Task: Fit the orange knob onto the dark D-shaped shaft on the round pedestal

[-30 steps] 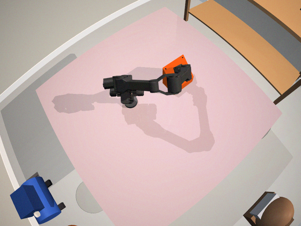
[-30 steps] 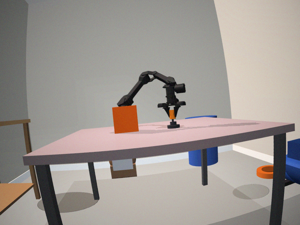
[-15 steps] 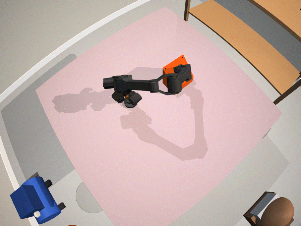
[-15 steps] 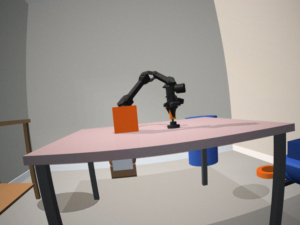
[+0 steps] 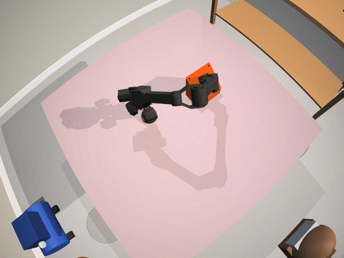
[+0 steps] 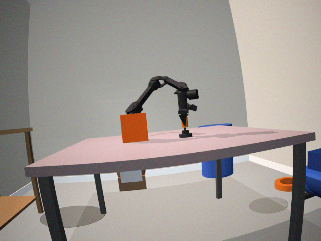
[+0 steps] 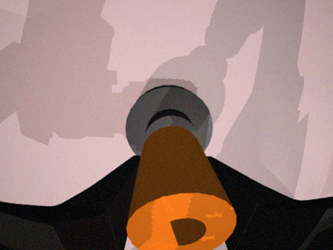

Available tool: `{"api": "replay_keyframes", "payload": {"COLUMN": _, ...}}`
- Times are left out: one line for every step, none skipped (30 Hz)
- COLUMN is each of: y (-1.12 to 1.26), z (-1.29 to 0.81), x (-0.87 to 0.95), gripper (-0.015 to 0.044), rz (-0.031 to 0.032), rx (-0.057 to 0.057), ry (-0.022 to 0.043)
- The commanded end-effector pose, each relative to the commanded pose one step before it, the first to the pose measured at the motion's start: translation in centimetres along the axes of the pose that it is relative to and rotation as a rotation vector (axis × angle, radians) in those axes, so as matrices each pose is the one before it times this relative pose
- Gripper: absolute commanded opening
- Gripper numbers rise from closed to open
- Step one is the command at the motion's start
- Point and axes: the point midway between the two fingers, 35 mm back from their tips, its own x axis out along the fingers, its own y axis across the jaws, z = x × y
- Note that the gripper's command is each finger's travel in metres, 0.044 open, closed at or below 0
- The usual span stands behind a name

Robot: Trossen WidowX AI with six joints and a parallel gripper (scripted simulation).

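The orange knob (image 6: 186, 122) (image 7: 172, 167) is upright. My gripper (image 6: 184, 124) (image 7: 172, 162) points straight down and is shut on it, with one finger on each side in the wrist view. The round dark pedestal (image 6: 185, 135) (image 7: 146, 106) stands on the table below the knob. In the exterior view a short length of the dark shaft (image 6: 184, 128) shows between the knob's lower end and the pedestal. The D-shaped hole (image 7: 190, 231) shows in the knob's top face, with its flat side toward the left in the wrist view. The shaft's top is hidden.
The arm's orange base block (image 5: 194, 76) (image 6: 134, 127) stands on the pink table (image 5: 172, 222) (image 6: 85, 153), left of the pedestal in the exterior view. A wooden shelf (image 5: 277, 52), a blue machine (image 5: 49, 230) and a brown chair-like object (image 5: 316, 244) stand beyond the table's edges.
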Motion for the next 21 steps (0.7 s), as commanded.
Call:
{"api": "replay_keyframes", "payload": {"y": -0.061, "z": -0.036, "x": -0.004, "gripper": 0.0000, "rz": -0.00208, "rx": 0.0114, "ry": -0.00107}}
{"api": "replay_keyframes", "payload": {"y": -0.027, "z": -0.011, "x": 0.026, "gripper": 0.0000, "rz": 0.00000, "rx": 0.0000, "ry": 0.00000}}
{"api": "replay_keyframes", "payload": {"y": -0.026, "z": -0.005, "x": 0.025, "gripper": 0.0000, "rz": 0.00000, "rx": 0.0000, "ry": 0.00000}}
{"api": "replay_keyframes", "payload": {"y": -0.023, "z": 0.004, "x": 0.021, "gripper": 0.0000, "rz": 0.00000, "rx": 0.0000, "ry": 0.00000}}
{"api": "replay_keyframes", "payload": {"y": -0.019, "z": 0.013, "x": 0.015, "gripper": 0.0000, "rz": 0.00000, "rx": 0.0000, "ry": -0.00001}}
{"api": "replay_keyframes", "payload": {"y": -0.014, "z": 0.015, "x": 0.010, "gripper": 0.0000, "rz": 0.00000, "rx": 0.0000, "ry": -0.00001}}
{"api": "replay_keyframes", "payload": {"y": -0.011, "z": 0.011, "x": 0.010, "gripper": 0.0000, "rz": 0.00000, "rx": 0.0000, "ry": 0.00000}}
{"api": "replay_keyframes", "payload": {"y": -0.012, "z": 0.002, "x": 0.014, "gripper": 0.0000, "rz": 0.00000, "rx": 0.0000, "ry": 0.00000}}
{"api": "replay_keyframes", "payload": {"y": -0.014, "z": -0.007, "x": 0.029, "gripper": 0.0000, "rz": 0.00001, "rx": 0.0000, "ry": 0.00000}}
{"api": "replay_keyframes", "payload": {"y": -0.013, "z": -0.013, "x": 0.005, "gripper": 0.0000, "rz": 0.00000, "rx": 0.0000, "ry": 0.00000}}
{"api": "replay_keyframes", "payload": {"y": -0.007, "z": -0.012, "x": 0.007, "gripper": 0.0000, "rz": 0.00000, "rx": 0.0000, "ry": 0.00000}}
{"api": "replay_keyframes", "payload": {"y": -0.003, "z": -0.012, "x": 0.011, "gripper": 0.0000, "rz": 0.00000, "rx": 0.0000, "ry": 0.00000}}
{"api": "replay_keyframes", "payload": {"y": 0.001, "z": -0.008, "x": 0.013, "gripper": 0.0000, "rz": 0.00001, "rx": 0.0000, "ry": 0.00000}}
{"api": "replay_keyframes", "payload": {"y": 0.005, "z": -0.003, "x": 0.015, "gripper": 0.0000, "rz": 0.00001, "rx": 0.0000, "ry": 0.00000}}
{"api": "replay_keyframes", "payload": {"y": 0.008, "z": 0.000, "x": 0.015, "gripper": 0.0000, "rz": 0.00001, "rx": 0.0000, "ry": 0.00000}}
{"api": "replay_keyframes", "payload": {"y": 0.011, "z": 0.002, "x": 0.014, "gripper": 0.0000, "rz": 0.00001, "rx": 0.0000, "ry": 0.00000}}
{"api": "replay_keyframes", "payload": {"y": 0.013, "z": 0.003, "x": 0.017, "gripper": 0.0000, "rz": 0.00001, "rx": 0.0000, "ry": 0.00000}}
{"api": "replay_keyframes", "payload": {"y": 0.012, "z": 0.004, "x": 0.019, "gripper": 0.0000, "rz": 0.00001, "rx": 0.0000, "ry": 0.00000}}
{"api": "replay_keyframes", "payload": {"y": 0.011, "z": 0.005, "x": 0.019, "gripper": 0.0000, "rz": 0.00001, "rx": 0.0000, "ry": 0.00000}}
{"api": "replay_keyframes", "payload": {"y": 0.009, "z": 0.005, "x": 0.017, "gripper": 0.0000, "rz": 0.00001, "rx": 0.0000, "ry": 0.00000}}
{"api": "replay_keyframes", "payload": {"y": 0.008, "z": 0.004, "x": 0.016, "gripper": 0.0000, "rz": 0.00001, "rx": 0.0000, "ry": 0.00000}}
